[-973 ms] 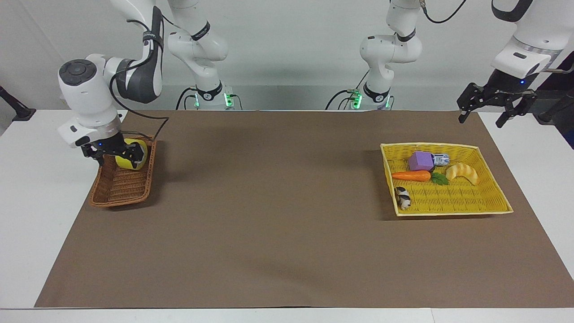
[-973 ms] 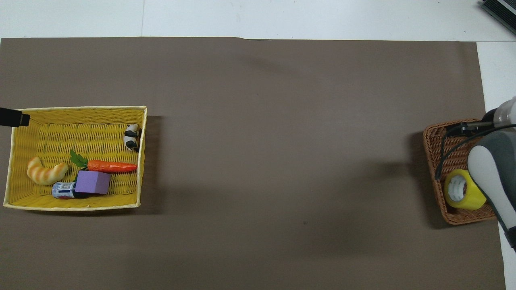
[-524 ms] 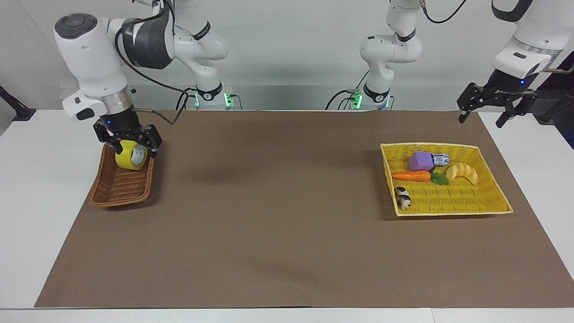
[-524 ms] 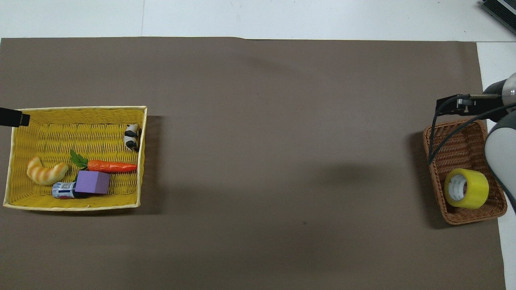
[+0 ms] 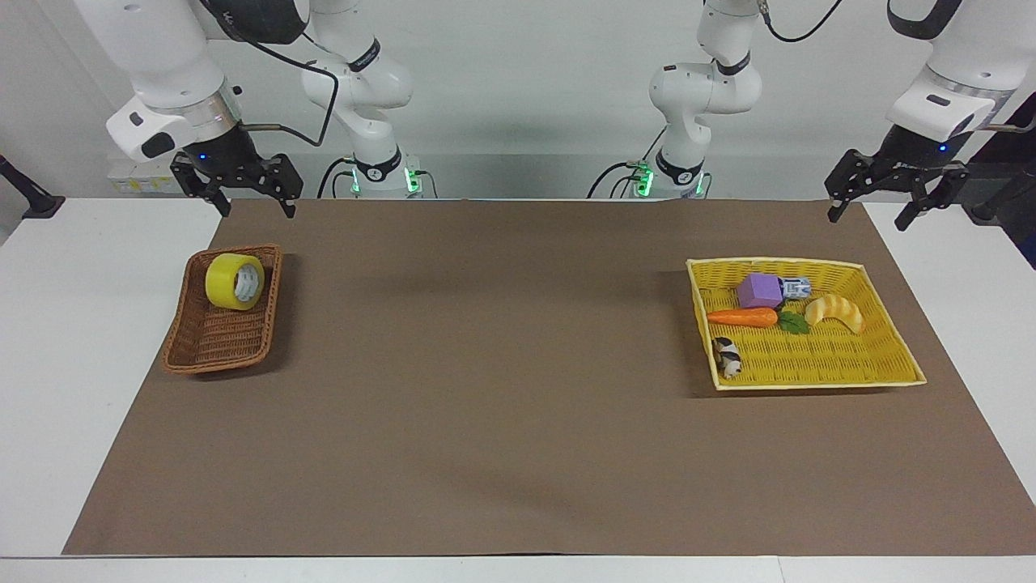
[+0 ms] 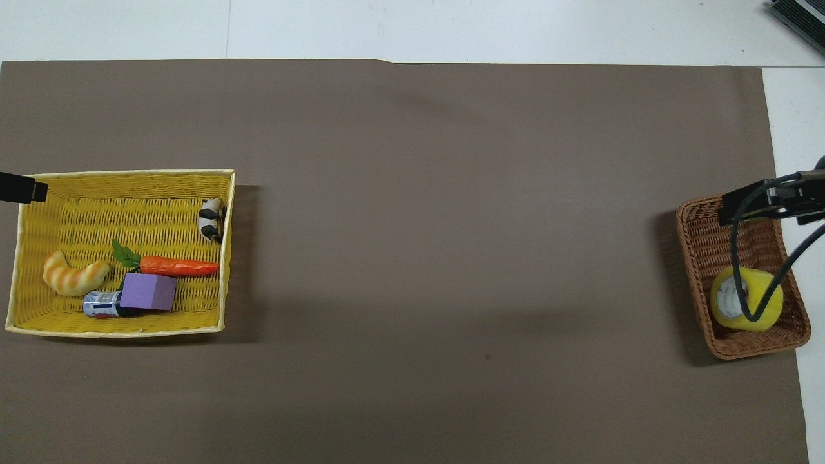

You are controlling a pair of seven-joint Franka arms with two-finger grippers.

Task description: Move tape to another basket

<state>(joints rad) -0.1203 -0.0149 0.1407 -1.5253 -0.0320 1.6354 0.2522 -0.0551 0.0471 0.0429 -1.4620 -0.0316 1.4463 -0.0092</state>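
Observation:
The tape (image 5: 235,281), a yellow roll with a white core, lies free in the brown wicker basket (image 5: 212,344), at the basket's end nearer to the robots. It also shows in the overhead view (image 6: 727,303), in the same basket (image 6: 709,238), partly crossed by a black cable. My right gripper (image 5: 256,209) is open and empty, raised in the air near the brown basket's end away from the robots, apart from the tape. My left gripper (image 5: 866,219) is open and empty, and waits raised by the yellow basket.
A larger yellow tray basket (image 5: 817,385) stands toward the left arm's end. It holds a carrot (image 5: 740,317), a purple block (image 5: 759,290), a croissant toy (image 5: 835,312), a small cow toy (image 5: 728,356) and a small can (image 5: 796,287). A brown mat (image 5: 502,364) covers the table.
My right gripper has let go of the tape, risen out of the brown basket and moved in toward the mat's middle. The tape stays in the basket. The left arm has not moved.

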